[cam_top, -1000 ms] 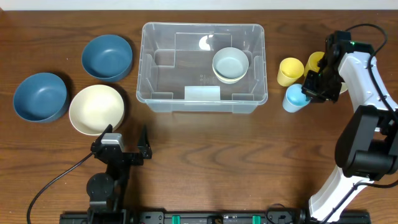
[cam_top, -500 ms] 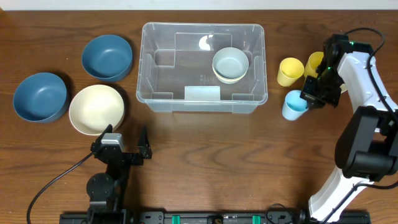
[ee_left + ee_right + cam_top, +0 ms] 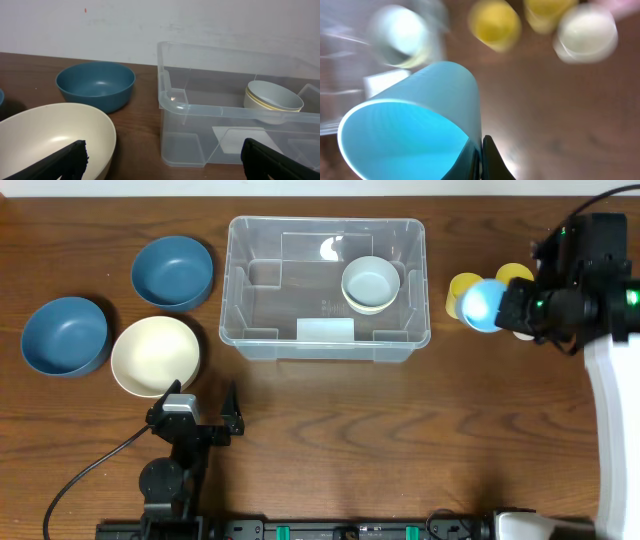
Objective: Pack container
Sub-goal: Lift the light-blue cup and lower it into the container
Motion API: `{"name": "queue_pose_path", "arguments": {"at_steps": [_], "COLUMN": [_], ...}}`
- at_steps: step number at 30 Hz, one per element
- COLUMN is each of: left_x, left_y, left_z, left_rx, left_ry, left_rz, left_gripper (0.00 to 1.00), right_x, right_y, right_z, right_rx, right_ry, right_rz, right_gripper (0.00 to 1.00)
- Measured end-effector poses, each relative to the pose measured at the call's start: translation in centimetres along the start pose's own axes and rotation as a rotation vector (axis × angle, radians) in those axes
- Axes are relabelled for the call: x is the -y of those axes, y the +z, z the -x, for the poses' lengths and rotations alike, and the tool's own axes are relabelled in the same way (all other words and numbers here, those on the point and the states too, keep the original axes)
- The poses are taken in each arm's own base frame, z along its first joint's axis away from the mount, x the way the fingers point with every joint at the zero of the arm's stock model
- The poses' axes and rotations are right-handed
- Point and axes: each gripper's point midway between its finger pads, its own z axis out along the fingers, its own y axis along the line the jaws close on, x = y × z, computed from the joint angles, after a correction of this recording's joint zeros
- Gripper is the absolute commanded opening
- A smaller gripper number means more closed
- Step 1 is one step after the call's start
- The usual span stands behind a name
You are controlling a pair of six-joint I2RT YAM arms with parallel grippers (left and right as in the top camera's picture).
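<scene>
Where the wooden table (image 3: 360,450) is seen from overhead, the container (image 3: 280,305) is recorded at its far centre: one large rectangular bin of clear, see-through plastic, with rounded corners, a raised rim and stepped mouldings inside its corners. A small white label (image 3: 325,330) is fixed at the middle of its near wall, and a small white glare of light is seen at its far wall; no writing can be read on the label, and faint marks on the floor of the bin are too small to make out. Inside, toward the far right corner, two nested bowls (image 3: 371,283) are held, a pale grey-blue one seated in a cream one. Left of the bin, three bowls are listed apart from it: far blue bowl (image 3: 172,271), left blue bowl (image 3: 64,335), cream bowl (image 3: 155,356). Right of the bin, two yellow cups (image 3: 463,288) are stood upright near its right wall, and a pale cup (image 3: 585,32) is shown blurred beside them in the right wrist view. The right gripper (image 3: 510,308) is closed on the wall of a light blue cup (image 3: 482,304), which is held raised off the table just right of the bin. The left gripper (image 3: 196,412) is parked near the front edge, jaws spread wide and nothing held.
</scene>
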Motion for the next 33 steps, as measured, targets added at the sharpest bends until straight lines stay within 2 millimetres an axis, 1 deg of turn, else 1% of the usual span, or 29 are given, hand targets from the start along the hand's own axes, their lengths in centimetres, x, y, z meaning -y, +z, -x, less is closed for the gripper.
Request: {"name": "queue_pose_path", "arguments": {"at_steps": [1,3,6,7,9,12,14,16,20,23,30,33], "left_x": [0.0,0.0,0.0,0.0,0.0,0.0,0.0,0.0,0.0,0.0,0.0,0.0], "left_y": [0.0,0.0,0.0,0.0,0.0,0.0,0.0,0.0,0.0,0.0,0.0,0.0], "left_z": [0.0,0.0,0.0,0.0,0.0,0.0,0.0,0.0,0.0,0.0,0.0,0.0], "left_rx": [0.000,0.000,0.000,0.000,0.000,0.000,0.000,0.000,0.000,0.000,0.000,0.000], "left_ry": [0.000,0.000,0.000,0.000,0.000,0.000,0.000,0.000,0.000,0.000,0.000,0.000], "left_rz": [0.000,0.000,0.000,0.000,0.000,0.000,0.000,0.000,0.000,0.000,0.000,0.000], "left_gripper": [0.98,0.98,0.98,0.98,0.98,0.98,0.98,0.98,0.98,0.98,0.98,0.98], "right_x": [-1.7,-4.7,-9.1,-10.5,-12.7,-14.3,-14.5,-13.9,-13.0,-12.9,-12.9,-12.7], "right_y": [-0.8,-1.5,-1.3,-0.9,0.3,2.9,4.9,6.9,9.5,10.7,13.2,14.4], "right_z": [0.3,0.6,0.5,0.3,-0.2,-1.1,-1.7,-2.5,-4.0,-4.3,-4.5,-5.0], "right_rx": [0.040,0.090,0.123,0.122,0.110,0.053,0.000,-0.074,-0.209,-0.250,-0.286,-0.319], "right_ry": [-0.042,-0.112,-0.211,-0.243,-0.291,-0.332,-0.341,-0.343,-0.346,-0.349,-0.357,-0.359], "right_rz": [0.038,0.105,0.183,0.202,0.220,0.205,0.176,0.130,0.056,0.033,0.008,-0.008], "right_gripper": [0.02,0.01,0.01,0.01,0.01,0.01,0.01,0.01,0.01,0.01,0.01,0.01]}}
